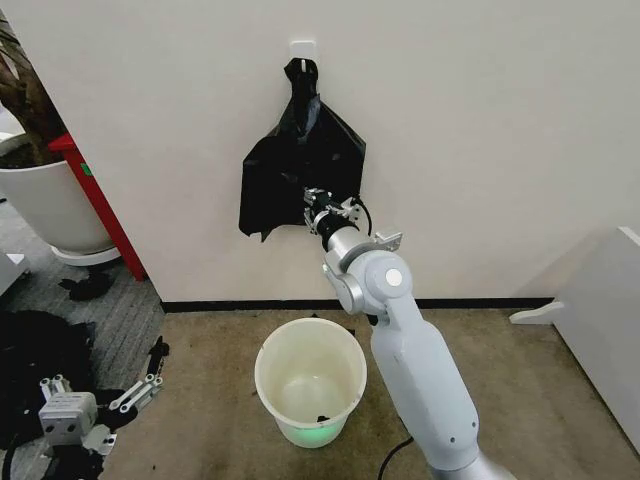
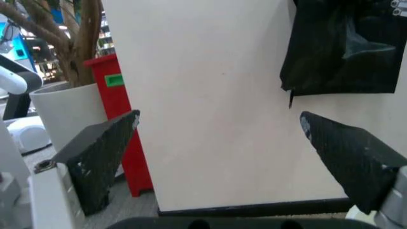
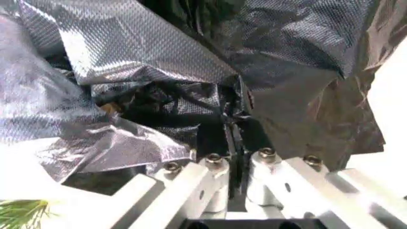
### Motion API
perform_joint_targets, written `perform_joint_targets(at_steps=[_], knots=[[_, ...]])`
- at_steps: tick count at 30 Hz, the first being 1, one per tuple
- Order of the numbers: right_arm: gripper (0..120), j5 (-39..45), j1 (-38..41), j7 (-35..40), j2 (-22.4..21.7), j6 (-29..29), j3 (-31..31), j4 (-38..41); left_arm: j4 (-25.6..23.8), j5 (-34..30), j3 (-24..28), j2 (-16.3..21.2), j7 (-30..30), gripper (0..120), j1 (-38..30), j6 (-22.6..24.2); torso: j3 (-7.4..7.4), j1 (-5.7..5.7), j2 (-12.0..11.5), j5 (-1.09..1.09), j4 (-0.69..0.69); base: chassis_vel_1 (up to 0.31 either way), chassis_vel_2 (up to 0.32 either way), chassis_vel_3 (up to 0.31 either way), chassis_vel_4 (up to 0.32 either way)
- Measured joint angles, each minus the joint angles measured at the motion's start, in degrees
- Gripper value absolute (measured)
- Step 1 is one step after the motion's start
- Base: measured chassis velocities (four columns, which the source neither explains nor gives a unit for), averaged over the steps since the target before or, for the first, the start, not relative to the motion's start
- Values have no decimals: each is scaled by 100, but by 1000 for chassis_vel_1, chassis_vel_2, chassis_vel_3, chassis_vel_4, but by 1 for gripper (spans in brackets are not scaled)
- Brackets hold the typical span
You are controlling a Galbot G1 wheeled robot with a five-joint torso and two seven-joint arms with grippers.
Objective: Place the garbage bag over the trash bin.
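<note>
The right gripper (image 1: pixel 318 203) has its fingers (image 3: pixel 232 143) pressed together on a fold near the lower edge of the garbage bag (image 1: pixel 300 170), as the right wrist view shows, with crinkled black film bunched all around them. The bag hangs flat against the wall from a white hook (image 1: pixel 302 47) (its neck looped over the peg), well above the trash bin (image 1: pixel 310 380), which stands open on the carpet just in front of the wall.

The main risk is the thin plastic: a straight downward pull against the hook would probably stretch or tear it, or the film could slip out of so small a pinch. The bag may also come away still folded flat, leaving no open mouth to go over the rim.

The left gripper (image 1: pixel 135 392) waits low at the robot's left, fingers spread apart and empty, near a dark heap (image 1: pixel 35 360) on the floor.

Count: one bag, one bin, one hook, two grippers, one large plant pot (image 1: pixel 50 205) beside a red stand (image 1: pixel 100 205).
</note>
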Motion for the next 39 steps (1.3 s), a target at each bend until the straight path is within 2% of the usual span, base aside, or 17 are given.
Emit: perform_joint_targets(at_steps=[17, 39], knots=[[0, -219, -686, -58, -278, -132, -142, 348, 0, 93, 39, -68, 47, 100, -23, -94, 0, 0, 0, 0, 0, 0, 0, 0, 0], [0, -628, -1616, -150, -351, -248, -316, 741, 0, 96, 60, -89, 70, 100, -66, -147, 0, 0, -1, 0, 0, 0, 0, 0, 0]])
